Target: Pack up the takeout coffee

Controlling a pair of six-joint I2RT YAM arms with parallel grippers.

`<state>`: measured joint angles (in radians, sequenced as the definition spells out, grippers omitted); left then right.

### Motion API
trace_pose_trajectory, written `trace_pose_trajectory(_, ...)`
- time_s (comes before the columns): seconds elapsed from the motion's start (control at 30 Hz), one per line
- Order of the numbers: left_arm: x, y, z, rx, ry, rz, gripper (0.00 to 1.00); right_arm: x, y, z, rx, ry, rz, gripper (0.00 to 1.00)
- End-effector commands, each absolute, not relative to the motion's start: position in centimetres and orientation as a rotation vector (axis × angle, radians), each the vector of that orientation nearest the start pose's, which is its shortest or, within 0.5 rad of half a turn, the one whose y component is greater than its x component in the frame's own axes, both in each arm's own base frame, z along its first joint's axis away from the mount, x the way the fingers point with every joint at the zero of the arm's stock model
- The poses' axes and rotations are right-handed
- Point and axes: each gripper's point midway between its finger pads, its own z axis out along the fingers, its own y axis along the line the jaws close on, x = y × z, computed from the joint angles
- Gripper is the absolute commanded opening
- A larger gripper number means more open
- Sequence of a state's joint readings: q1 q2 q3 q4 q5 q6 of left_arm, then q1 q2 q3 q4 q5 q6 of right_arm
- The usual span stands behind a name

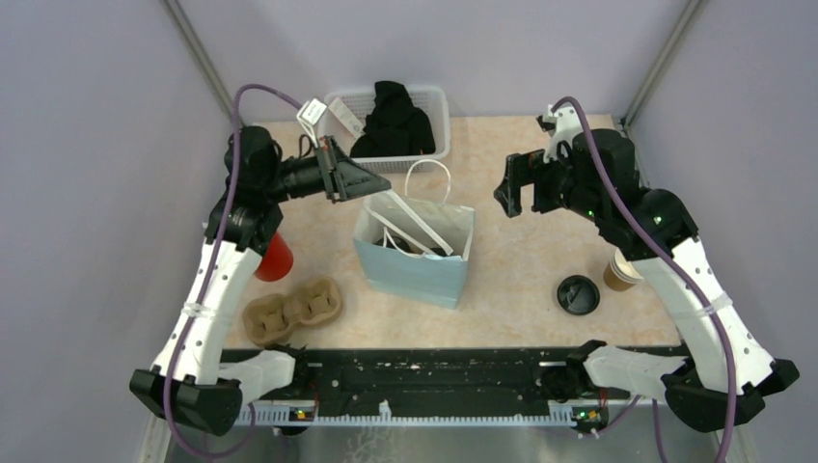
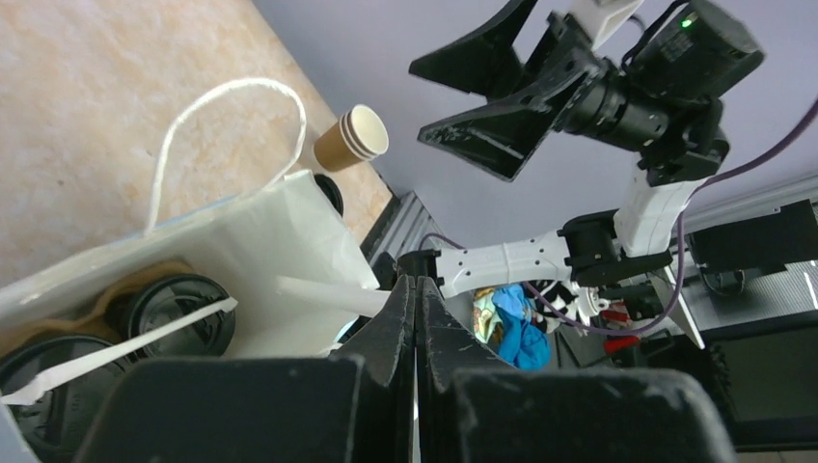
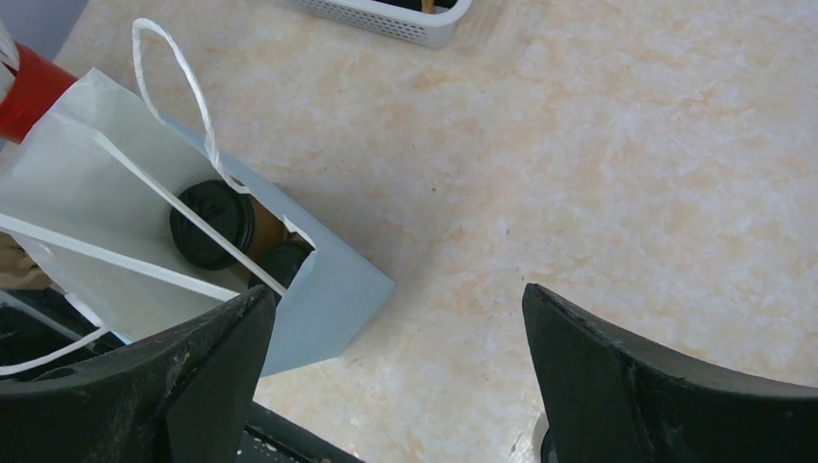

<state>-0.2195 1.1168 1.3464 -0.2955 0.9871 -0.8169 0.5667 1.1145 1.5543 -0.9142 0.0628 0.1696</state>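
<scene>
A light blue paper bag [image 1: 415, 275] stands open mid-table. Inside it, two takeout coffee cups with black lids [image 3: 212, 224] [image 2: 178, 313] sit in a brown carrier. My left gripper [image 1: 384, 189] is at the bag's back left rim. Its fingers are pressed shut, and a loose white stick runs into their tips. My right gripper [image 1: 521, 188] [image 3: 395, 294] hangs open and empty above the bare table right of the bag. An open kraft cup [image 1: 622, 270] [image 2: 352, 138], white inside, stands at the right, partly behind the right arm. A loose black lid [image 1: 578, 294] lies beside it.
A white basket [image 1: 439, 106] with black items stands at the back. A red cup [image 1: 275, 258] and a moulded cardboard carrier [image 1: 292, 311] sit at the front left, under the left arm. One white bag handle [image 1: 429, 178] loops upright.
</scene>
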Motion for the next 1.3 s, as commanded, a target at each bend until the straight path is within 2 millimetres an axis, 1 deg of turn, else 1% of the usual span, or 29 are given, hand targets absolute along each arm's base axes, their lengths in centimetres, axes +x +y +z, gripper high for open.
trace_pose_trajectory(0.0, 23.6, -23.3, 42.0, 0.326, 1.798, -1.51, 0.0, 25.3, 15.4, 38.2, -0.334, 1.97, 0.406, 0.99)
trace_pose_trajectory(0.1, 24.2, -23.7, 40.6, 0.295, 1.833, -1.516, 0.0, 25.2, 15.3, 38.3, -0.33, 1.969, 0.404, 0.99)
trace_pose_trajectory(0.2, 24.8, -24.0, 38.2, 0.241, 1.899, -1.522, 0.0, 25.2, 15.3, 38.1, -0.329, 1.974, 0.403, 0.99)
trace_pose_trajectory(0.27, 24.8, -24.0, 36.9, 0.212, 1.938, -1.529, 0.0, 25.2, 15.2, 38.2, -0.324, 1.973, 0.403, 0.99)
trace_pose_trajectory(0.37, 24.6, -24.0, 35.7, 0.187, 1.973, -1.541, 0.0, 25.1, 15.2, 38.2, -0.32, 1.971, 0.405, 0.99)
trace_pose_trajectory(0.4, 24.6, -23.9, 35.3, 0.182, 1.988, -1.527, 0.03, 25.1, 15.2, 38.2, -0.321, 1.972, 0.407, 0.99)
trace_pose_trajectory(0.43, 24.7, -23.7, 34.8, 0.176, 2.007, -1.501, 0.13, 25.1, 15.2, 38.2, -0.319, 1.971, 0.407, 0.99)
trace_pose_trajectory(0.47, 24.9, -23.3, 34.6, 0.175, 2.025, -1.45, 0.27, 25.1, 15.3, 38.1, -0.321, 1.973, 0.409, 0.99)
trace_pose_trajectory(0.5, 25.3, -22.8, 34.3, 0.157, 2.061, -1.377, 0.42, 25.2, 15.3, 38.1, -0.32, 1.975, 0.407, 0.99)
trace_pose_trajectory(0.53, 25.6, -22.0, 34.4, 0.151, 2.077, -1.292, 0.54, 25.2, 15.3, 38.1, -0.321, 1.976, 0.406, 0.99)
trace_pose_trajectory(0.57, 25.8, -21.1, 34.6, 0.154, 2.098, -1.193, 0.63, 25.2, 15.3, 38.1, -0.319, 1.978, 0.404, 0.99)
trace_pose_trajectory(0.63, 26.5, -19.3, 36.1, 0.126, 2.083, -1.029, 0.76, 25.3, 15.0, 38.3, -0.307, 1.98, 0.387, 0.99)
trace_pose_trajectory(0.67, 27.0, -18.3, 37.0, 0.103, 2.068, -0.952, 0.81, 25.4, 14.7, 38.4, -0.297, 1.98, 0.373, 0.99)
trace_pose_trajectory(0.7, 27.0, -17.7, 38.0, 0.1, 2.054, -0.909, 0.83, 25.4, 14.3, 38.7, -0.283, 1.977, 0.357, 0.99)
trace_pose_trajectory(0.73, 27.2, -16.9, 39.2, 0.081, 2.029, -0.854, 0.92, 25.4, 14.0, 39.0, -0.273, 1.969, 0.343, 0.99)
trace_pose_trajectory(0.77, 27.3, -16.3, 40.1, 0.064, 2.009, -0.816, 0.98, 25.3, 13.6, 39.6, -0.261, 1.952, 0.331, 0.99)
trace_pose_trajectory(0.83, 27.4, -14.9, 42.4, 0.026, 1.943, -0.745, 0.99, 25.2, 12.6, 40.9, -0.226, 1.916, 0.298, 0.99)
trace_pose_trajectory(0.9, 27.4, -13.6, 45.1, -0.008, 1.858, -0.689, 0.99, 24.9, 11.7, 42.7, -0.194, 1.873, 0.283, 0.99)
trace_pose_trajectory(1.0, 27.2, -12.5, 49.0, -0.024, 1.724, -0.652, 0.99, 24.2, 10.1, 45.4, -0.118, 1.81, 0.262, 0.99)
trace_pose_trajectory(1.1, 26.9, -11.9, 52.6, -0.024, 1.603, -0.643, 0.99, 23.4, 8.6, 48.1, -0.048, 1.746, 0.255, 0.99)
trace_pose_trajectory(1.17, 26.6, -11.5, 54.6, -0.026, 1.533, -0.635, 0.99, 22.8, 7.8, 49.5, -0.013, 1.713, 0.257, 0.99)
trace_pose_trajectory(1.27, 26.1, -10.9, 56.5, -0.018, 1.47, -0.612, 0.99, 22.2, 6.9, 50.8, 0.019, 1.688, 0.247, 0.99)
